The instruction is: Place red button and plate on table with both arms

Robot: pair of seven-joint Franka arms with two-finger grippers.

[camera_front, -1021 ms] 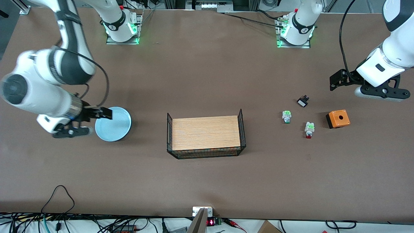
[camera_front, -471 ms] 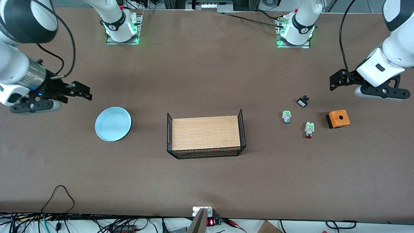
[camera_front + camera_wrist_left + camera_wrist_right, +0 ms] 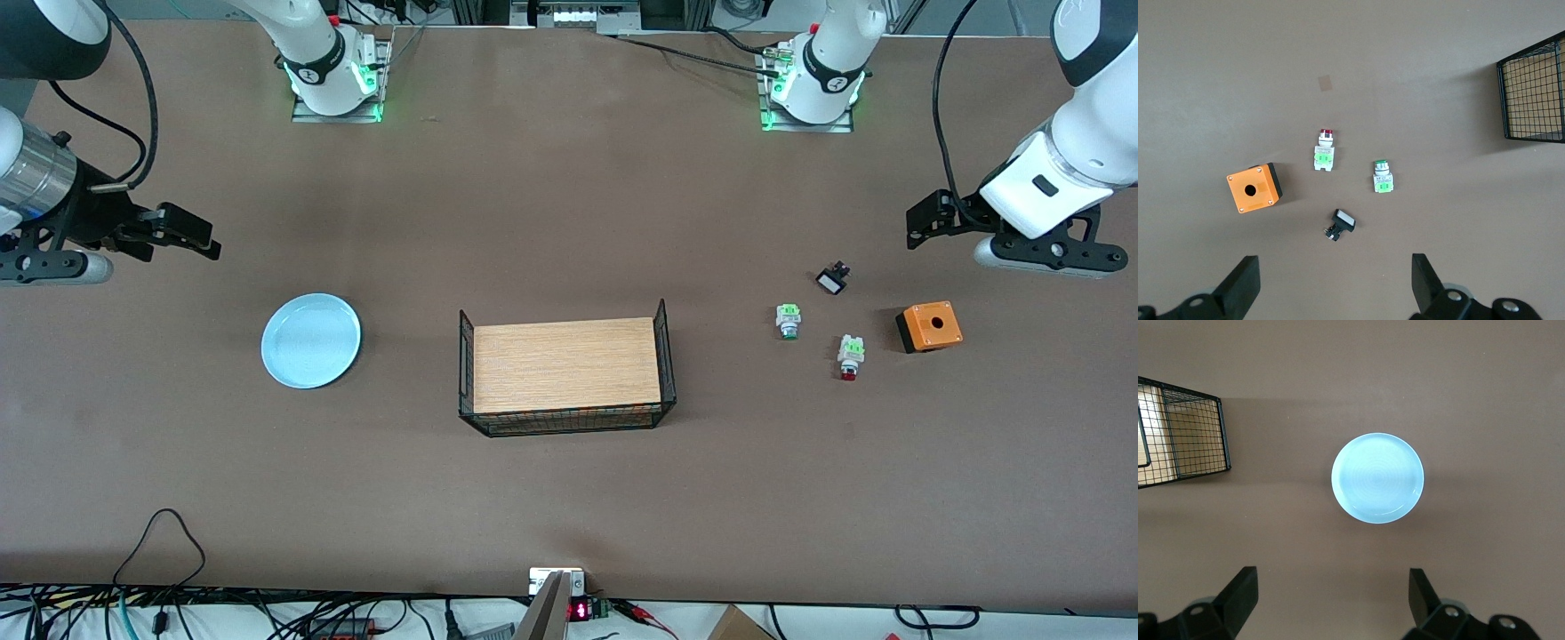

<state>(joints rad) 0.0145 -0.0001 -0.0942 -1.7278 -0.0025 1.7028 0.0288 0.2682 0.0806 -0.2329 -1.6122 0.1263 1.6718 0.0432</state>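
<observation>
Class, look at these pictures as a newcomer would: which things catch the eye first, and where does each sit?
The wood-topped black wire rack stands mid-table. The pale blue plate lies alone on the brown table toward the right arm's end, with the open right hand raised near it. Toward the left arm's end an orange box sits beside the red button, a green-capped button and a small black-and-white switch; the open left hand hangs above them.

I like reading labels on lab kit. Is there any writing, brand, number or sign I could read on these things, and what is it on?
None can be read.
Red glowing display at the table edge nearest the front camera: too small to read.
Round marks on the arm bases: too blurred.
Red button, plate: no writing.
</observation>
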